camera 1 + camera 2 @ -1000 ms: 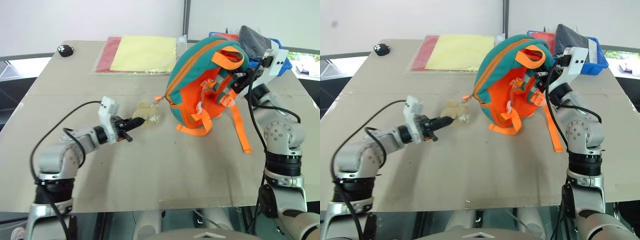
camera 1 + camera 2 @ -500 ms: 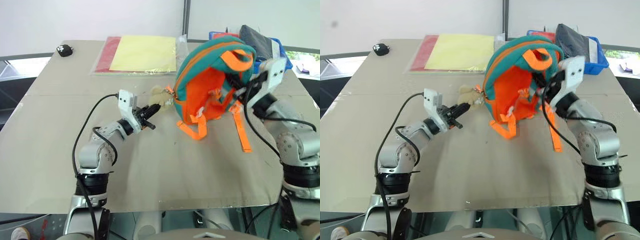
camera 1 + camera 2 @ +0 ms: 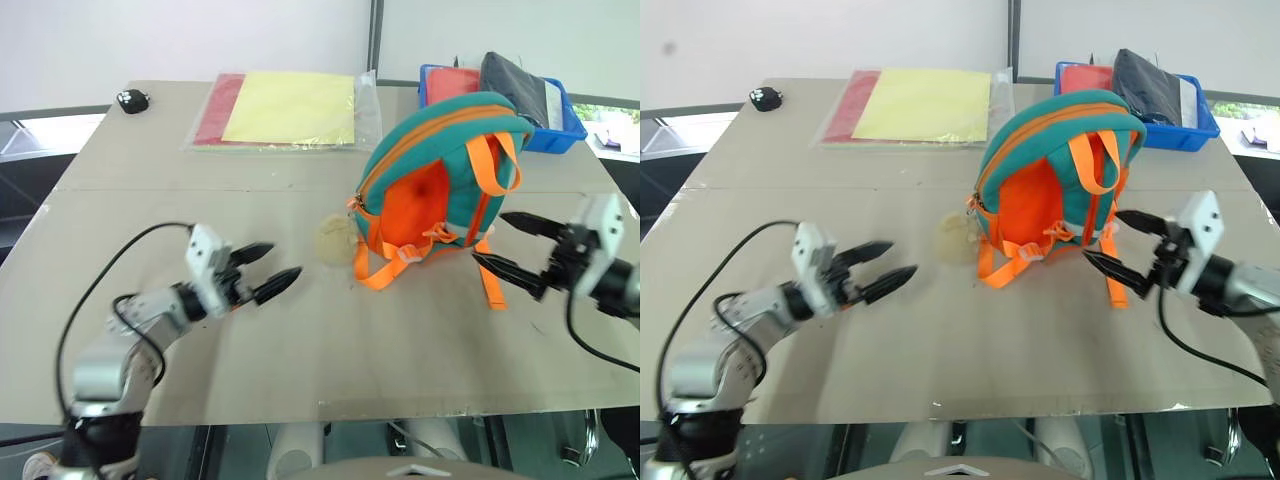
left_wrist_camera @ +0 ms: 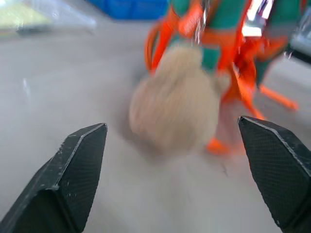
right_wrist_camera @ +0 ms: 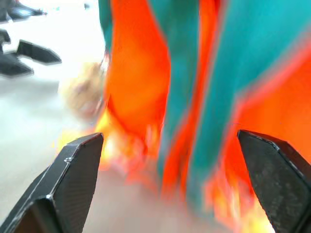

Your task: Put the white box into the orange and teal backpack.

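Left gripper [image 3: 268, 268]: nearest the tabletop's [image 3: 330, 350] front edge on the left, jaws spread wide and empty, pointing toward the tan plush charm [image 3: 335, 240] but clear of it; in the left wrist view the charm [image 4: 175, 102] sits between and beyond the two fingertips [image 4: 82, 155], blurred. Right gripper [image 3: 515, 250]: on the right, jaws spread wide and empty, tips aimed at the backpack's right side, near a trailing orange webbing strap [image 3: 492, 285]; whether the lower tip touches the strap cannot be made out. Right arm cut off at the picture's right edge. Orange and teal backpack [image 3: 440, 175]: standing upright in mid tabletop, strap side facing forward, between the two grippers and apart from both; right wrist view gives it as smeared orange and teal bands [image 5: 194, 97], no detail legible; its opening cannot be made out. White box: cannot be made out in these views, so its position relative to either pair of jaws cannot be told. Farther back: clear sleeve of yellow and red sheets [image 3: 285, 108], flat; blue tray [image 3: 555, 125] behind the backpack, partly hidden by it, holding red and dark contents; small black object [image 3: 130, 99] at far left corner, too small to identify.
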